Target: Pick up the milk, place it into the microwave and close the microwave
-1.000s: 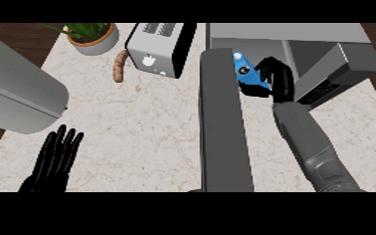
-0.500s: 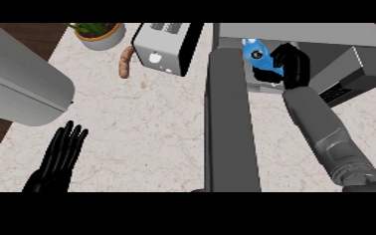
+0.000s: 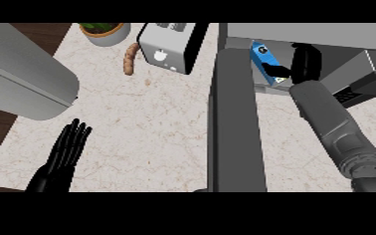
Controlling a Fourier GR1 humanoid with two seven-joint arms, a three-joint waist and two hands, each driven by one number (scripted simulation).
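My right hand (image 3: 303, 63) is at the microwave (image 3: 294, 32) mouth, by the counter's (image 3: 147, 124) far right corner, and its fingers have opened off the milk (image 3: 265, 63), only the thumb still lying across the carton at its near, lower end. The milk lies just left of my palm, touching it, and sits at the threshold of the cavity, between the hand and the open door (image 3: 234, 124). The carton's long axis runs from the far edge toward me, tilted a little rightward at the near end, so it points roughly into the opening. I cannot tell whether its base rests on the cavity floor or hangs just above it. The door stands wide, swung out toward the near edge, its slab to the left of my right forearm. My judgement: the placing is nearly complete; the coming move is withdrawal rightward and back, then a push on the door. My left hand (image 3: 62, 157) rests flat and unclenched at the near left corner, well apart from the milk; the right is plainly the nearer. Risk: dragging the carton over on withdrawal.
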